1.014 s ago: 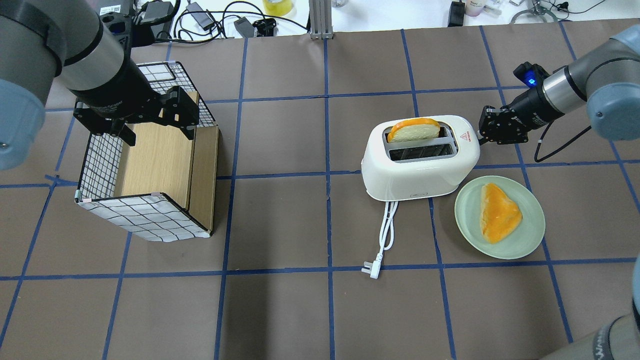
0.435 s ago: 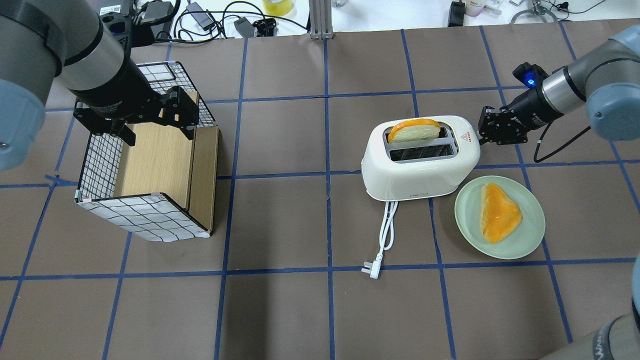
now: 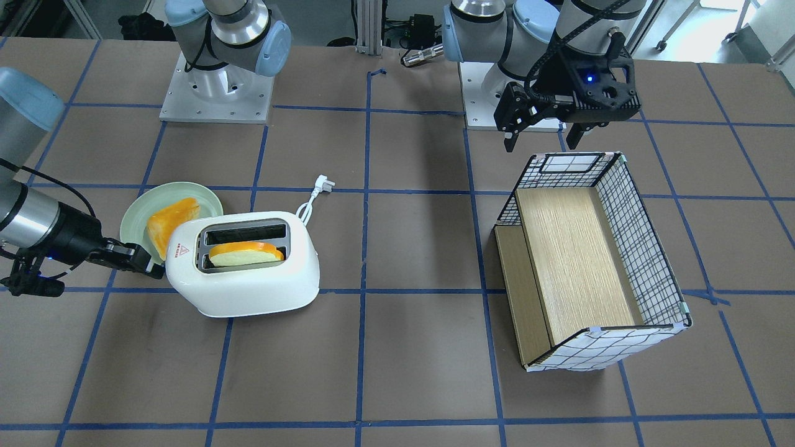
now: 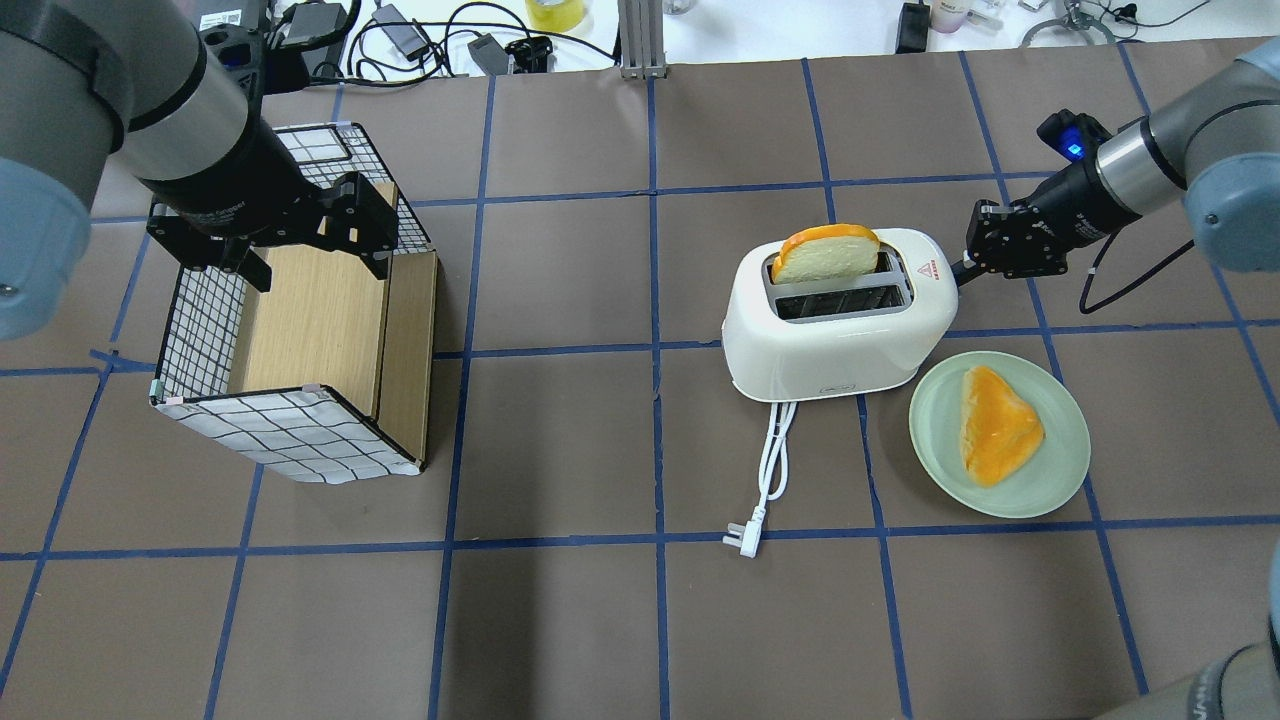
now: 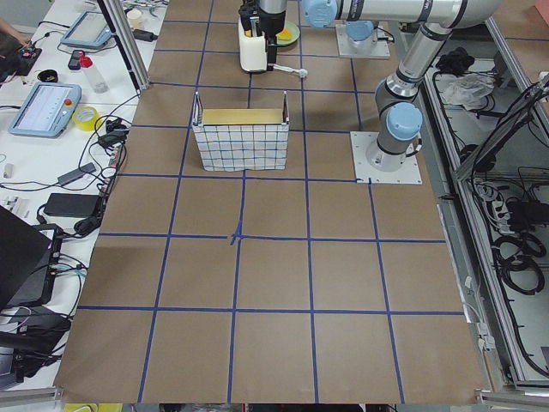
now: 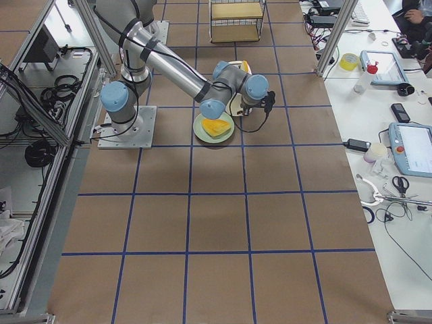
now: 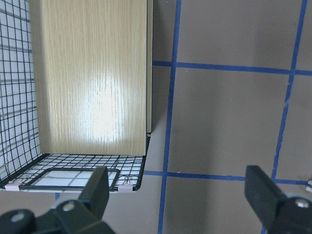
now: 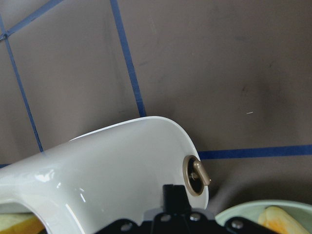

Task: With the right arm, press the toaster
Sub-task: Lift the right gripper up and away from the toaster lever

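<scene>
The white toaster (image 4: 835, 330) stands right of the table's centre, with a slice of bread (image 4: 825, 252) standing high out of its far slot. It also shows in the front view (image 3: 248, 285). My right gripper (image 4: 962, 268) is shut, and its tip is at the toaster's right end, just below the red triangle sticker (image 4: 930, 270). In the right wrist view the shut fingertips (image 8: 170, 192) sit at the toaster's end wall (image 8: 112, 165), beside a round knob (image 8: 196, 176). My left gripper (image 4: 315, 255) hangs open and empty above the checked box (image 4: 290, 440).
A pale green plate (image 4: 1060, 470) with a second bread slice (image 4: 1000, 425) lies just right of the toaster's near side. The white cord and plug (image 4: 745, 535) trail toward the near edge. Cables and devices lie along the far edge.
The bread slice has risen higher out of the slot. My right gripper has shifted slightly up and away while staying at the toaster's end. The left arm has not moved.
</scene>
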